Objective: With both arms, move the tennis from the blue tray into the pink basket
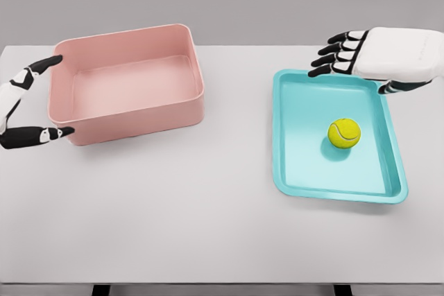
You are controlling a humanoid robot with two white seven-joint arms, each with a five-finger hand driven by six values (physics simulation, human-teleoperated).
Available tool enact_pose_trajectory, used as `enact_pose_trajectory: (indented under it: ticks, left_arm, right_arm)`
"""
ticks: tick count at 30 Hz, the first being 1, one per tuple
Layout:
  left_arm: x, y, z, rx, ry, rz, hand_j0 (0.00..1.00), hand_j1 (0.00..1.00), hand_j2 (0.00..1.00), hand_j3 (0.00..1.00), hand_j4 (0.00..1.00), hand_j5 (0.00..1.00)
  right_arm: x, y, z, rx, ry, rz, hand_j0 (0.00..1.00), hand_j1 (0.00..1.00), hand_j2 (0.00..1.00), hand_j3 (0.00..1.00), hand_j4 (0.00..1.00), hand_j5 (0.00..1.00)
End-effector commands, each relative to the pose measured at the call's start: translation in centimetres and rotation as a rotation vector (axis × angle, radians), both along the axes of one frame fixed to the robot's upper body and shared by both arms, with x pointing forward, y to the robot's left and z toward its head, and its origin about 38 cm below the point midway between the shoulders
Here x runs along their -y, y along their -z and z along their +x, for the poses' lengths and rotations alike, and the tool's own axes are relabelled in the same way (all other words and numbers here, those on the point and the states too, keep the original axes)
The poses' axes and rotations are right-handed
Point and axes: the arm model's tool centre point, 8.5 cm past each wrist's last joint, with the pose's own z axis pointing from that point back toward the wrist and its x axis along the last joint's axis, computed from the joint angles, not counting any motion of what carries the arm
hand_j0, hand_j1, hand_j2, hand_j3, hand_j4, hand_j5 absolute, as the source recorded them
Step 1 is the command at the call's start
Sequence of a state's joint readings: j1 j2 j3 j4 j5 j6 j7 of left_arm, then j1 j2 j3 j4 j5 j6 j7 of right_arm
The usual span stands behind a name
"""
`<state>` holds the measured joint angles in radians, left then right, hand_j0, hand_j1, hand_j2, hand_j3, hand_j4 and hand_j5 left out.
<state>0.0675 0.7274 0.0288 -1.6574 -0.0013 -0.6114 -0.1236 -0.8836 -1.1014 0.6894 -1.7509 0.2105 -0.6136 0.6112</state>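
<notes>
**Mia:** Where is the ball?

**Ben:** The fuzzy yellow tennis ball [344,133] sits in the shallow blue plastic tray [298,171], a bit toward the tray's right side. The tray lies near the right edge of the flat white desk [173,206].

**Mia:** And where must it go?

**Ben:** Into the deep pink plastic basket [132,112], near the back left corner of the desk. It has nothing in it.

**Mia:** What are the hands doing?

**Ben:** The white right hand [388,53] hangs over the back edge of the tray. Its black fingers [333,50] are stretched out flat and hold nothing. It is not touching the ball. The left hand [24,105] is at the left side of the basket, with its fingers spread wide around that side, one tip near the back corner and one near the front corner. I cannot tell if they touch it.

**Mia:** How should it grab the ball?

**Ben:** I think the right hand should come toward the front edge until it is right above the ball, go down slowly, and curl around it evenly. A ball rolls easily, so a bump could push it away.
</notes>
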Motion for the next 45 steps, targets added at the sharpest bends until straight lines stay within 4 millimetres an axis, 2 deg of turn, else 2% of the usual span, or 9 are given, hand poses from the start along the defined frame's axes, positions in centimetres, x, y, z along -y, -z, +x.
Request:
enact_pose_trajectory:
  ticks: [1,6,10,15,18,23,28,34,45]
  left_arm:
    - [-0.4,-0.4,0.0,0.009,-0.010,-0.002,1.00,1.00,1.00,1.00,1.00,1.00]
    - [-0.6,-0.9,0.0,0.026,-0.018,-0.039,1.00,1.00,1.00,1.00,1.00,1.00]
    - [-2.0,-0.2,-2.8,-0.156,0.049,-0.105,1.00,1.00,1.00,1.00,1.00,1.00]
    - [-0.4,1.1,-3.7,-0.304,0.144,-0.130,1.00,1.00,1.00,1.00,1.00,1.00]
    - [0.6,3.3,-4.8,-0.417,0.189,-0.127,1.00,1.00,1.00,1.00,1.00,1.00]
    - [1.2,4.6,-5.5,-0.459,0.204,-0.136,1.00,1.00,1.00,1.00,1.00,1.00]
    - [0.9,5.0,-5.7,-0.476,0.198,-0.121,1.00,1.00,1.00,1.00,1.00,1.00]
    - [0.9,5.8,-6.0,-0.490,0.192,-0.130,1.00,1.00,1.00,1.00,1.00,1.00]
    - [1.0,5.8,-5.9,-0.485,0.194,-0.127,1.00,1.00,1.00,1.00,1.00,1.00]
  right_arm:
    - [-0.2,0.0,0.0,-0.001,-0.004,0.008,1.00,1.00,1.00,1.00,1.00,1.00]
    - [-0.2,0.5,0.0,-0.029,0.000,0.017,1.00,1.00,1.00,1.00,1.00,1.00]
    - [2.7,2.5,2.7,-0.122,0.354,0.077,1.00,1.00,1.00,1.00,1.00,1.00]
    - [4.2,4.8,3.6,-0.187,0.438,0.068,1.00,1.00,1.00,1.00,1.00,1.00]
    - [5.3,6.0,4.0,-0.219,0.477,0.052,1.00,1.00,1.00,1.00,1.00,1.00]
    - [6.4,8.6,4.9,-0.263,0.526,0.019,1.00,1.00,1.00,1.00,1.00,1.00]
    - [4.7,12.7,6.2,-0.353,0.523,0.021,1.00,1.00,1.00,1.00,1.00,1.00]
    - [4.1,14.5,5.7,-0.392,0.499,-0.013,1.00,1.00,1.00,1.00,1.00,1.00]
    - [4.1,14.7,5.0,-0.399,0.446,-0.022,1.00,1.00,1.00,1.00,1.00,1.00]
